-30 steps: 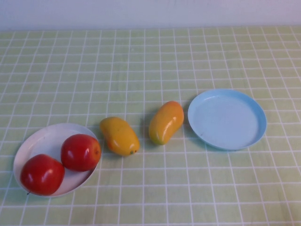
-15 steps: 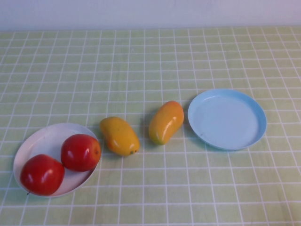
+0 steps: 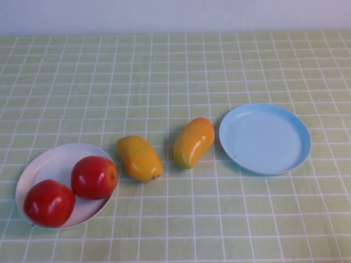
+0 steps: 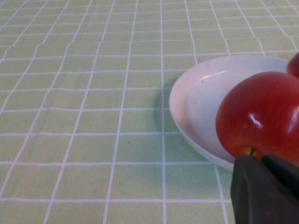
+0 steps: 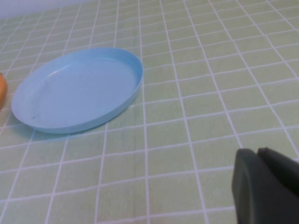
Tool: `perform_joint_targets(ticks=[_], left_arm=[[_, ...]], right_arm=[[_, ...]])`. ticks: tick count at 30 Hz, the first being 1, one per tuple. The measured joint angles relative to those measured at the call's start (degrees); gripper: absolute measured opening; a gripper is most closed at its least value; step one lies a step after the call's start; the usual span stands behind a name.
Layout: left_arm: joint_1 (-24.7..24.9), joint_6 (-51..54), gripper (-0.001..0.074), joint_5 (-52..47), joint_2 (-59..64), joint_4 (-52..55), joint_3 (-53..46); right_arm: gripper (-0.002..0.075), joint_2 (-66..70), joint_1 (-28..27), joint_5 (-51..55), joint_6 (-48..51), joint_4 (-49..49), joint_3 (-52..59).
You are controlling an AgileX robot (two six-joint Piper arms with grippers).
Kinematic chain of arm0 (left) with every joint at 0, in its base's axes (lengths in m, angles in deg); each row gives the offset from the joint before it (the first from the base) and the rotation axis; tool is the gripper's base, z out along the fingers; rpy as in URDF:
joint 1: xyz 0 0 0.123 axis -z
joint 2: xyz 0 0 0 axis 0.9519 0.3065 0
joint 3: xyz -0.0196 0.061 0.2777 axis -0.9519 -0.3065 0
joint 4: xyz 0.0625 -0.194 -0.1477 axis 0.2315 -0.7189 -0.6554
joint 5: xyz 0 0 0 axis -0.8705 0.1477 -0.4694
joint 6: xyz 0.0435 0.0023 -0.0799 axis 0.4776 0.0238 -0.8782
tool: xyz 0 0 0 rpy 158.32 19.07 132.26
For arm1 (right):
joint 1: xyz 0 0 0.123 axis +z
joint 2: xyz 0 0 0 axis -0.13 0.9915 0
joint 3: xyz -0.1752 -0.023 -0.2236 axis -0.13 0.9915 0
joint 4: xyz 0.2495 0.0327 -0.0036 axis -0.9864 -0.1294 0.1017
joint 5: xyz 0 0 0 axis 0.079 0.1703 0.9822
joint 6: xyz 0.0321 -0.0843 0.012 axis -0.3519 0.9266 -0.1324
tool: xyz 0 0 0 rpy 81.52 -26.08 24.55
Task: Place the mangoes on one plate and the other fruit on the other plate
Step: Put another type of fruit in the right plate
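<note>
Wrist views show both arms parked: left gripper [image 4: 268, 161] pinched together, empty, beside the apples [image 3: 94, 176] on the white plate [image 3: 46, 164]; right gripper [image 5: 261, 156] likewise closed near the blue plate [image 5: 74, 88]. Mangoes [image 3: 193, 142] sit between, unsorted.

No visible change, as far as these views allow: fruit, plates, arms alike.
</note>
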Motion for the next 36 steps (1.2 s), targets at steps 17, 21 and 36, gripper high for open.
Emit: perform_joint_targets(ticks=[17,21,36], left_arm=[[0.00,0.00,0.0001,0.00,-0.11,0.00,0.00],[0.00,0.00,0.0001,0.00,-0.11,0.00,0.00],[0.00,-0.09,0.0001,0.00,-0.11,0.00,0.00]], right_arm=[[-0.0016,0.00,0.00,-26.29,-0.12,-14.06,0.11],[-0.0016,0.00,0.00,-25.17,-0.22,-15.30,-0.02],[-0.0016,30.15,0.00,26.71,12.05,-17.27,-36.65]])
